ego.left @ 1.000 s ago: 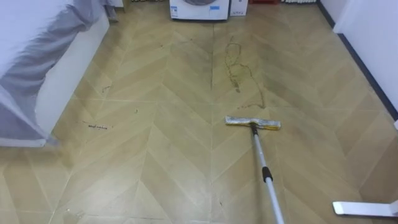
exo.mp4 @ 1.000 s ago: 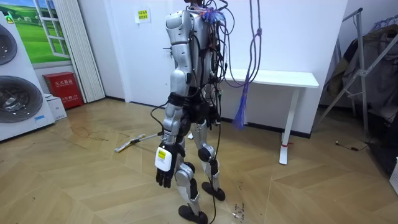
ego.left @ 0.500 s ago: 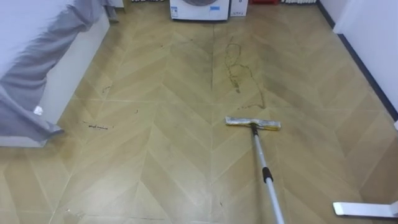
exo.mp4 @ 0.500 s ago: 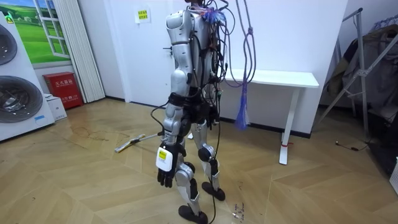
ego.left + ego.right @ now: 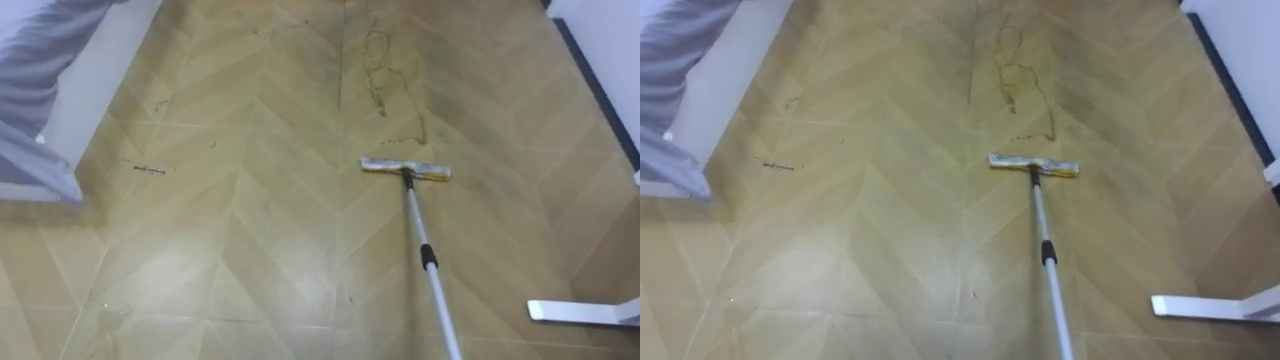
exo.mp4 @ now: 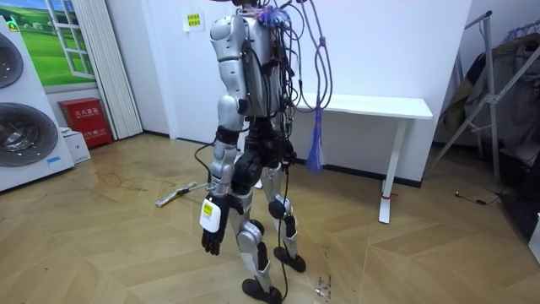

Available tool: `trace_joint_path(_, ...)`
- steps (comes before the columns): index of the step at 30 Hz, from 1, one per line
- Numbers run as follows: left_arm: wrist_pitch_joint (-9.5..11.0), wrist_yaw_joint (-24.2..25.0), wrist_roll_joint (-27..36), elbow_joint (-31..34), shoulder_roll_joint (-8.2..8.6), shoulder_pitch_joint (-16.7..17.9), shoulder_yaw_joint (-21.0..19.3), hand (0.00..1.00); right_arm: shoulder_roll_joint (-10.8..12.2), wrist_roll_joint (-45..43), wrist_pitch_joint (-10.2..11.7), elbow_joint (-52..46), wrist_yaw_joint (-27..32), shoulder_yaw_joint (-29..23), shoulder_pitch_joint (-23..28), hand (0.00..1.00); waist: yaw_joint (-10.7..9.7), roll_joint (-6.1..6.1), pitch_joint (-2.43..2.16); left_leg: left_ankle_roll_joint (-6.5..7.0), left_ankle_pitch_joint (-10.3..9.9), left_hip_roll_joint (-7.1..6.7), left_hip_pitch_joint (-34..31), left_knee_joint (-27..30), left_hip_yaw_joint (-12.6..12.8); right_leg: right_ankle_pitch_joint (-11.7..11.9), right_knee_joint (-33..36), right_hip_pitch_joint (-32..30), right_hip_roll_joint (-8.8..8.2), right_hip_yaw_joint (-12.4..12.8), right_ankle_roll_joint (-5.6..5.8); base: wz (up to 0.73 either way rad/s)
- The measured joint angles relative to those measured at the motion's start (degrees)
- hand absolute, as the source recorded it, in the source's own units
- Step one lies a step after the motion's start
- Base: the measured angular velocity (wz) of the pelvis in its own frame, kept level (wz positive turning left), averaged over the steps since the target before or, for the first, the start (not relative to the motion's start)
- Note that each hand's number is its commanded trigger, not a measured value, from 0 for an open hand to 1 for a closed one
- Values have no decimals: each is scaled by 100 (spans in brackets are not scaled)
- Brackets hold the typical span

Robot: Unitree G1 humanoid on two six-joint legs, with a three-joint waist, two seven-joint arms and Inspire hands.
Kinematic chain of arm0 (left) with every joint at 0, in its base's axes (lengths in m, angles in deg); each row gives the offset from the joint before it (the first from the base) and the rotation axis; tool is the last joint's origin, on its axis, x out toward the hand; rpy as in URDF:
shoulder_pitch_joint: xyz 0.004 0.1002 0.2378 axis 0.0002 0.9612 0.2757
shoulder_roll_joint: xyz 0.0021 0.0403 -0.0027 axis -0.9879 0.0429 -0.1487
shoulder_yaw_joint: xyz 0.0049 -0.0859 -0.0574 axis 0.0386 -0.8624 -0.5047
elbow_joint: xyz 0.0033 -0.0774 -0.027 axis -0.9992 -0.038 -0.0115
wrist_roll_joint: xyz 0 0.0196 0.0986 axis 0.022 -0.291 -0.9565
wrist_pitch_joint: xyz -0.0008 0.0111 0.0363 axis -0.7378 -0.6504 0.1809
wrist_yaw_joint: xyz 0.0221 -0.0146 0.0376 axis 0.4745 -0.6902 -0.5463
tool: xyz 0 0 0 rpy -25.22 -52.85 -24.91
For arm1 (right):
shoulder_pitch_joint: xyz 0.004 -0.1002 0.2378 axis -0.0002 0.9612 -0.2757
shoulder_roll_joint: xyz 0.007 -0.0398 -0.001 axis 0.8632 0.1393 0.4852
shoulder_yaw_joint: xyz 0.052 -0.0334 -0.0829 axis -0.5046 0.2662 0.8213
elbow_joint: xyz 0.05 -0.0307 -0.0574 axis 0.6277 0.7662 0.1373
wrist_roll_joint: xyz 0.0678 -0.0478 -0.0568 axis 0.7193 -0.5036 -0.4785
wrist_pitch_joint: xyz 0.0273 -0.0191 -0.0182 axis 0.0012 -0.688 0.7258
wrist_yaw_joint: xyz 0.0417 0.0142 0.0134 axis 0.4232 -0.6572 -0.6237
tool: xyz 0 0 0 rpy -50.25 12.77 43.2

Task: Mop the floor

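Plainly stood upright on the wooden floor (image 6: 126, 253), with stacked washing machines (image 6: 21, 127) at the room view's left and a white table (image 6: 380, 107) at the room view's right. Let the left hand (image 6: 213, 240) hang beside the thigh, fingers loose and pointing down, holding nothing. Looked down on the mop (image 5: 428, 260) lying out ahead, slightly right of centre: flat pale mop head (image 5: 405, 168) pressed on the boards at the far end, silvery handle with a dark collar running back toward the near right and off the bottom edge. Could not tell the holder of that near end. Saw brown scribbled marks (image 5: 383, 80) on the floor just beyond the mop head, apart from it, and a small dark smear (image 5: 148, 169) well off to the left. Noted a white piece of furniture (image 5: 95, 85) draped in grey cloth (image 5: 30, 60) at the far left, a white table foot (image 5: 580, 312) at the near right, and a dark skirting board (image 5: 600, 90) along the far right wall.
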Motion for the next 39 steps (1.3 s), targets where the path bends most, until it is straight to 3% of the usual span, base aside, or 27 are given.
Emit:
trace_joint_path(1, 43, -23, 3, -52, 2, -103, 42, 0, -2, 15, 6, 6, 74, 1, -78, 100, 0, 62, 35, 0, 0, 23, -237, 129, 6, -8, 170, -240, -1, 4, -13, 20)
trace_joint_path(3, 77, -72, 5, -163, -9, -206, 104, 0, -13, 80, 45, 13, 198, 2, -129, 100, 1, 124, 53, 4, -2, 28, -574, 275, 7, -59, 413, -605, -28, 14, -71, 11)
trace_joint_path(8, 62, -298, 181, -463, -3, -273, 91, 0, -33, 526, 140, 116, 440, 50, -132, 100, 58, 222, 27, 20, -21, -6, -1365, 672, -8, -331, 1228, -1598, -114, 272, -155, -3)
trace_joint_path(10, 67, -410, 239, -453, 33, -276, 88, 0, -50, 748, 144, 239, 526, 101, -121, 100, 141, 226, 20, -18, -47, -74, -1764, 977, 16, -586, 1806, -2129, -215, 487, -182, 0)
trace_joint_path(14, 56, -546, 547, -446, 39, -303, 107, 0, -66, 1266, 166, 426, 568, 308, -103, 100, 186, 245, 7, -136, -347, -66, -2460, 1951, 15, -1087, 2871, -2862, -286, 533, -317, 5)
trace_joint_path(16, 46, -622, 757, -458, 45, -303, 170, 0, -57, 1490, 186, 456, 595, 454, -107, 100, 288, 238, -9, -264, -532, -34, -2864, 2566, -15, -1402, 3529, -3260, -298, 535, -496, 2)
trace_joint_path(18, 45, -673, 980, -452, 48, -300, 287, 0, -55, 1596, 235, 560, 625, 450, -181, 100, 347, 228, -32, -327, -535, -4, -3216, 3099, -18, -1588, 3963, -3529, -375, 522, -612, 9)
trace_joint_path(19, 26, -699, 1156, -456, 45, -272, 339, 0, -56, 1606, 254, 692, 631, 449, -302, 100, 435, 239, -38, -462, -393, 90, -3565, 3719, 33, -1722, 4270, -3632, -365, 478, -703, 4)
trace_joint_path(20, 0, -735, 1240, -454, 40, -241, 381, 0, -56, 1590, 245, 761, 627, 451, -360, 100, 484, 231, -38, -490, -231, 127, -3751, 4077, 50, -1799, 4420, -3674, -353, 482, -746, -8)
trace_joint_path(21, -48, -800, 1385, -434, 24, -132, 497, 0, -63, 1571, 230, 937, 622, 445, -537, 100, 530, 192, -23, -461, 250, 147, -4111, 4792, 64, -1962, 4713, -3700, -331, 526, -791, -19)
trace_joint_path(22, -82, -829, 1564, -439, 18, -17, 660, 0, -128, 1593, 207, 999, 600, 442, -698, 100, 640, 109, 17, -493, 970, 148, -4523, 5581, 78, -2113, 4985, -3694, -341, 558, -897, -28)
trace_joint_path(23, -74, -827, 1661, -442, 24, 5, 748, 0, -195, 1625, 210, 998, 585, 444, -796, 100, 705, 113, 14, -520, 1233, 141, -4736, 6047, 107, -2160, 5104, -3696, -345, 563, -971, -41)
trace_joint_path(24, -71, -802, 1779, -463, 19, 59, 877, 0, -317, 1762, 254, 995, 532, 442, -1044, 100, 804, 81, 36, -491, 1319, 165, -5134, 6915, 280, -2254, 5314, -3712, -343, 637, -1018, -39)
trace_joint_path(25, -37, -761, 1784, -475, -1, 71, 871, 0, -412, 1962, 306, 985, 448, 446, -1352, 100, 893, 22, 75, -351, 1177, 238, -5436, 7346, 570, -2325, 5429, -3729, -331, 721, -989, -32)
trace_joint_path(27, 90, -669, 1768, -475, -31, 53, 872, 0, -517, 2289, 438, 1020, 301, 480, -1740, 100, 974, -41, 104, -353, 888, 269, -5604, 7120, 745, -2359, 5463, -3742, -321, 810, -946, -15)
trace_joint_path(29, 171, -547, 1743, -442, -74, 47, 812, 0, -602, 2554, 551, 973, 199, 646, -1937, 100, 1011, -81, 96, -391, 674, 271, -5359, 5869, 716, -2411, 5462, -3780, -322, 852, -834, 1)
trace_joint_path(31, 131, -472, 1743, -317, -139, 24, 777, 0, -665, 3004, 564, 748, 108, 848, -1927, 100, 1002, -55, 88, -407, 616, 376, -4800, 4042, 652, -2528, 5462, -3776, -265, 822, -738, 15)
trace_joint_path(32, 112, -457, 1746, -286, -147, 21, 774, 0, -673, 3139, 558, 747, 68, 858, -1905, 100, 993, -52, 84, -390, 605, 401, -4678, 3735, 653, -2570, 5456, -3769, -266, 818, -703, 16)
trace_joint_path(33, 67, -389, 1753, -264, -147, -43, 781, 0, -707, 3363, 551, 744, 2, 890, -1790, 100, 961, -32, 73, -113, 219, 406, -4579, 3522, 757, -2638, 5392, -3719, -334, 780, -629, 20)
trace_joint_path(34, 49, -354, 1763, -251, -137, -106, 789, 0, -751, 3540, 539, 770, -58, 882, -1588, 100, 945, -7, 50, 70, 78, 387, -4525, 3483, 862, -2601, 5213, -3589, -414, 741, -476, 22)
trace_joint_path(35, 45, -352, 1765, -235, -128, -90, 785, 0, -780, 3632, 536, 811, -82, 866, -1472, 100, 929, 0, 41, 191, -20, 328, -4477, 3447, 883, -2577, 5110, -3516, -463, 722, -424, 24)
trace_joint_path(36, 28, -367, 1758, -166, -114, -145, 778, 0, -871, 3740, 527, 931, -109, 867, -1255, 100, 874, 12, 26, 314, -202, 130, -4410, 3411, 875, -2449, 5180, -3491, -548, 786, -349, 38)
trace_joint_path(37, 26, -428, 1757, -140, -85, -222, 757, 0, -1005, 3773, 493, 1027, -95, 892, -993, 100, 760, 97, 36, 443, -313, -84, -4346, 3443, 846, -2011, 5663, -3725, -622, 968, -330, 48)
trace_joint_path(38, 29, -469, 1748, -113, -76, -260, 755, 0, -1053, 3746, 467, 1039, -56, 893, -824, 100, 693, 157, 10, 494, -400, -159, -4315, 3464, 825, -1720, 5926, -3864, -617, 1124, -287, 50)
trace_joint_path(39, 47, -577, 1759, 47, -84, -294, 744, 0, -1075, 3692, 340, 1046, 59, 912, -548, 100, 649, 245, -23, 559, -552, -238, -4253, 3469, 775, -1281, 6322, -4197, -506, 1428, -253, 19)
